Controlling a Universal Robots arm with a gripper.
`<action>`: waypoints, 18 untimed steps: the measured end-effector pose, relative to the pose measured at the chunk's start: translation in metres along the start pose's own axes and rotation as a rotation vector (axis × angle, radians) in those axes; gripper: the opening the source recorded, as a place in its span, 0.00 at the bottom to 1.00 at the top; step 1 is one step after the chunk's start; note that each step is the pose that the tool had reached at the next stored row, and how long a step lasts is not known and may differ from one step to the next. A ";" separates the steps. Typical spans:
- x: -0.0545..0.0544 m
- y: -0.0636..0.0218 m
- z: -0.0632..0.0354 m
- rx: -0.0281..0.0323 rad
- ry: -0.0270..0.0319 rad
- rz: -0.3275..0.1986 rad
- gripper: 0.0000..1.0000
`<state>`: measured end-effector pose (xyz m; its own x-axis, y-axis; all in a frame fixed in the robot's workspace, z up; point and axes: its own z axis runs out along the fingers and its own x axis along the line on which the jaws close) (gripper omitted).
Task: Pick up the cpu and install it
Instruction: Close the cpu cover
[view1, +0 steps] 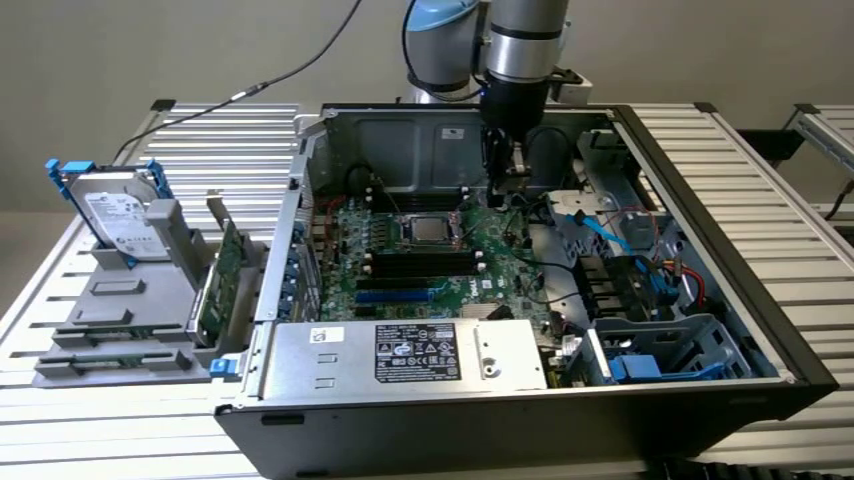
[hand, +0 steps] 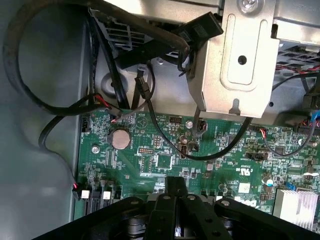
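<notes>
The computer case (view1: 400, 150) lies open on the counter (view1: 214, 150), so its motherboard (view1: 400, 275) faces up for the work. The cpu (view1: 424, 230) sits, I believe, in the socket frame (view1: 398, 228), apart from the pincer (view1: 499, 198). The arm reaches straight down inside, pincer clenched and holding nothing that I can see

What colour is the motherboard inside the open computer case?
The motherboard is green, clearest in the wrist view.

gripper (hand: 176, 187) body cut off at frame edge, label (view1: 416, 355) print unreadable
</notes>
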<state>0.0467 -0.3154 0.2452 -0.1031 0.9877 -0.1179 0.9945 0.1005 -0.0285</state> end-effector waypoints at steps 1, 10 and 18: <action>0.000 -0.0016 -0.0003 0.0000 0.0000 -0.001 0.11; 0.002 -0.0257 0.0000 0.0030 0.0005 -0.005 0.11; 0.004 -0.0474 0.0003 0.0140 0.0017 -0.007 0.11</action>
<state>-0.0008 -0.3158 0.2457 -0.1103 0.9871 -0.1160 0.9934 0.1060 -0.0433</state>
